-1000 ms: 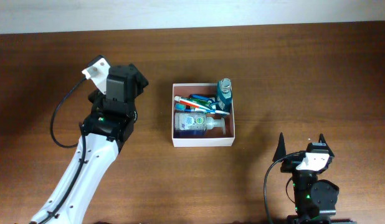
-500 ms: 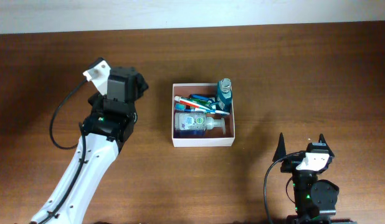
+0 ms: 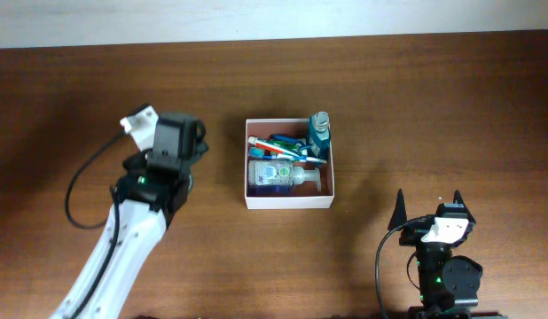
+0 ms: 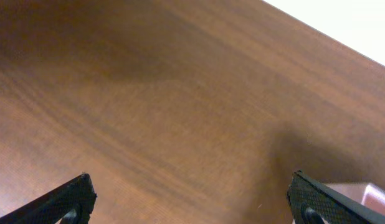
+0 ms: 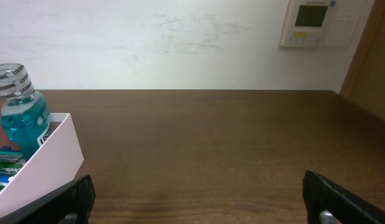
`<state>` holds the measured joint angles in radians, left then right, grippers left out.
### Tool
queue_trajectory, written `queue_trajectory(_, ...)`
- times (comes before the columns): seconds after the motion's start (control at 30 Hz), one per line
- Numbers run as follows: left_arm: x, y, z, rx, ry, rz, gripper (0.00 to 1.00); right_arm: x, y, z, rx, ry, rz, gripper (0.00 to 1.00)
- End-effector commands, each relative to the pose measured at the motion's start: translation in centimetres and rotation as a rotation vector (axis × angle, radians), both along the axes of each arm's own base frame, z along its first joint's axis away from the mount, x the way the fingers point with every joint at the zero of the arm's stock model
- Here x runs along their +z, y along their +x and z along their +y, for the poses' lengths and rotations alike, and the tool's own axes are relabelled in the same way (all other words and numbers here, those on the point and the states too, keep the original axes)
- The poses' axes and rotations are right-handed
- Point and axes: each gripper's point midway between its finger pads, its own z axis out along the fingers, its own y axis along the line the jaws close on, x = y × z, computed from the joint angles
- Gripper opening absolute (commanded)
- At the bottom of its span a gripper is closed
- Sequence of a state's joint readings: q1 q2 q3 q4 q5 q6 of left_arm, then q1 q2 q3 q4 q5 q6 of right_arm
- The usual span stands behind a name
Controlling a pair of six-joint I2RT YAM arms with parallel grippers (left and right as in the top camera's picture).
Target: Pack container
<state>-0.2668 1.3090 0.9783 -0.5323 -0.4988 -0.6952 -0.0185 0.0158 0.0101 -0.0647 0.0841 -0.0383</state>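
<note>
- The container (image 3: 290, 202) is sitting in the middle of the table (image 3: 434, 97); the left wrist view is catching only one blurred corner of it.
- Inside, a mouthwash bottle (image 3: 320, 131) is standing in a corner and a soap bottle (image 3: 278, 175) is lying flat; the overlapping brushes (image 3: 278, 143) are hard to separate.
- The left gripper (image 4: 192, 202) is hovering left of the container, spread wide and empty, with only its tips showing.
- The right gripper (image 5: 205, 199) is likewise gaping, holding nothing.

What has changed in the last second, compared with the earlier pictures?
The left hand drew back a little toward the robot's own side, open and holding nothing. The container, its toiletries and the right hand stayed put.
</note>
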Motion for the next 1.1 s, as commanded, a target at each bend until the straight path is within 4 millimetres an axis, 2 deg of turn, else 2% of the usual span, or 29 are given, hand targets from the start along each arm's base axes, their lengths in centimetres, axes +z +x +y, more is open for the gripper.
queue_trajectory(0.0,-1.4,-2.5,0.9,0.0,0.021,0.0,0.99,-0.2,0.0,0.2,0.008,-0.006,0.004,0.99)
queue_trajectory(0.3,-5.5,-6.9,2.3,0.01,-0.031,-0.212,0.99,-0.2,0.0,0.2,0.008,-0.006,0.004,0.99)
queue_trajectory(0.57,-8.0,-10.0,4.3,0.053,-0.064,-0.354,0.99,-0.2,0.0,0.2,0.008,-0.006,0.004,0.99)
queue_trajectory(0.67,-8.0,-10.3,4.3,-0.003,-0.023,-0.362,0.99,-0.2,0.0,0.2,0.008,-0.006,0.003,0.99)
queue_trajectory(0.9,-5.9,-10.2,4.8,-0.116,0.139,-0.384,0.99,-0.2,0.0,0.2,0.008,-0.006,0.004,0.99)
queue_trajectory(1.07,-6.3,-10.7,5.4,-0.112,0.168,-0.398,0.99,-0.2,0.0,0.2,0.008,-0.006,0.003,0.99)
